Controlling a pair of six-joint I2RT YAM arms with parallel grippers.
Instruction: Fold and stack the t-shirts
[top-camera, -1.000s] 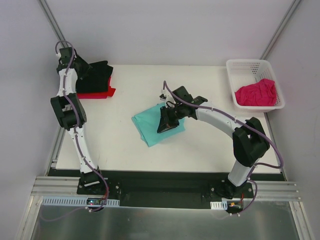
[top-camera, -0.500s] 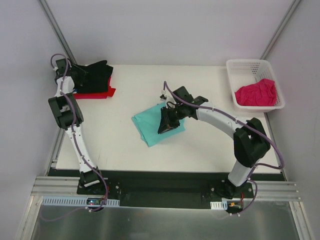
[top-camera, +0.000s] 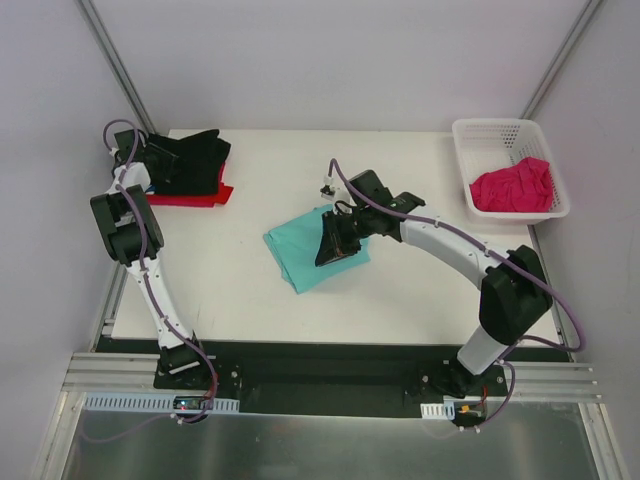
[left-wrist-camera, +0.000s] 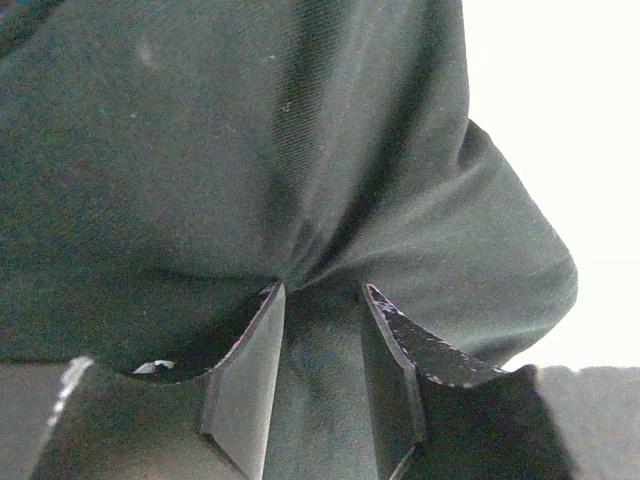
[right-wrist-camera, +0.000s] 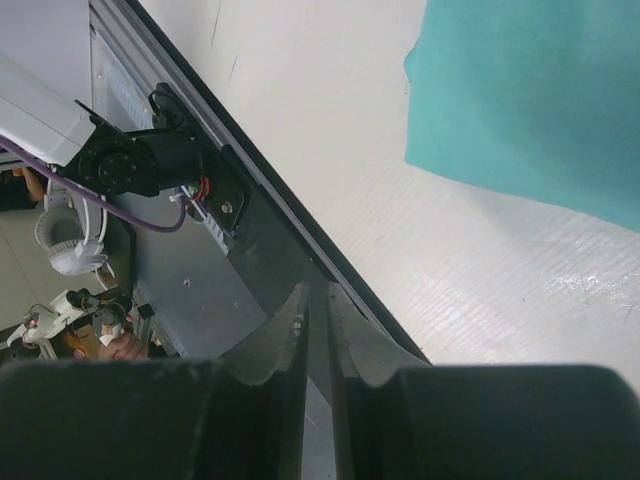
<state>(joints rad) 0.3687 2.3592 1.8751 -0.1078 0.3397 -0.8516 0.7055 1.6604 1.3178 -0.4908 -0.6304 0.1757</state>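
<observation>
The black t-shirt (top-camera: 195, 160) lies on the red t-shirt (top-camera: 205, 195) at the table's far left corner. My left gripper (top-camera: 160, 157) is low on the black shirt's left edge. In the left wrist view my left gripper (left-wrist-camera: 325, 290) is still partly open, closing on the black t-shirt (left-wrist-camera: 250, 150). The folded teal-green t-shirt (top-camera: 298, 252) lies mid-table. My right gripper (top-camera: 333, 243) hovers over its right part, shut and empty. In the right wrist view my right gripper (right-wrist-camera: 318, 290) shows, and the teal-green t-shirt (right-wrist-camera: 540, 100) is at upper right. The magenta-pink t-shirt (top-camera: 512, 186) lies crumpled in the basket.
The white lattice basket (top-camera: 497, 127) stands at the far right corner. Grey walls with slanted metal rails close in the table at the back and sides. The black base rail (top-camera: 320, 375) runs along the near edge.
My left gripper has moved toward the near edge along the black t-shirt, and the shirt's edge has shifted with it. My right arm's elbow has swung slightly right; its gripper stays over the teal shirt.
</observation>
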